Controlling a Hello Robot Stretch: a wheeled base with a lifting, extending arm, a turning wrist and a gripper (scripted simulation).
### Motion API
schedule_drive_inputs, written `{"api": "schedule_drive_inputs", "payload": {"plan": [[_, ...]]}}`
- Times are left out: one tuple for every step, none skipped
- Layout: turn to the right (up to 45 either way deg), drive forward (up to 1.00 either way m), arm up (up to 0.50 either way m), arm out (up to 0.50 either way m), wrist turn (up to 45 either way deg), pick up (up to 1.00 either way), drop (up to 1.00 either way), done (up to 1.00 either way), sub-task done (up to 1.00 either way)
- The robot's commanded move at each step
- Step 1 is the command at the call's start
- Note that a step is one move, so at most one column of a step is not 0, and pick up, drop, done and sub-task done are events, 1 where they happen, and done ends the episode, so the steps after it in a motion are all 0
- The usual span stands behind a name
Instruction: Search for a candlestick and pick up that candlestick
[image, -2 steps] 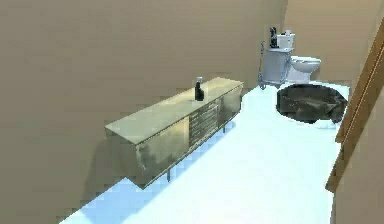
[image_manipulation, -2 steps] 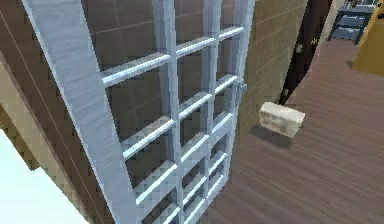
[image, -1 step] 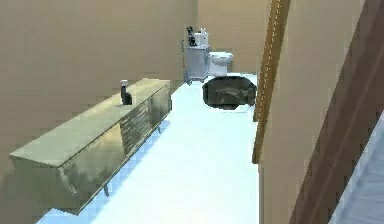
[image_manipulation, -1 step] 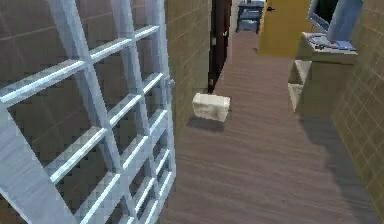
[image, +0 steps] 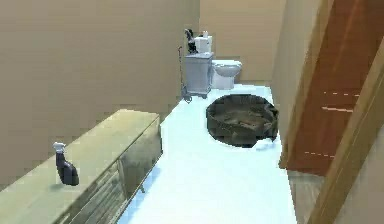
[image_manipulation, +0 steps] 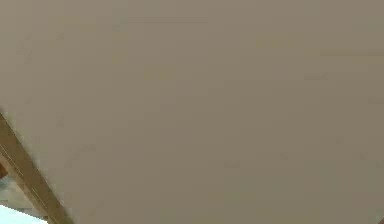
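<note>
On the low pale wood cabinet (image: 112, 135) at the forward view's lower left stands a small dark upright object (image: 66, 165) with a pale top. It's a spray bottle, not the candlestick. You're in the search step, I judge. Next, drive on past that cabinet, toward the stand and toilet at the far end. The claw's state cannot be told. Upper centre, a grey stand (image: 196, 75) and a toilet (image: 227, 72) line the back wall. A dark round basket (image: 242, 118) lies mid-floor, and a brown door (image: 335, 90) crowds the right.
</note>
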Motion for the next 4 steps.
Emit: {"api": "schedule_drive_inputs", "payload": {"plan": [[0.0,1.00,0.00,0.00,0.0,0.00,0.00,0.00,0.00],[0.0,0.70,0.00,0.00,0.0,0.00,0.00,0.00,0.00],[-12.0,0.00,0.00,0.00,0.0,0.00,0.00,0.00,0.00],[0.0,0.85,0.00,0.00,0.0,0.00,0.00,0.00,0.00]]}}
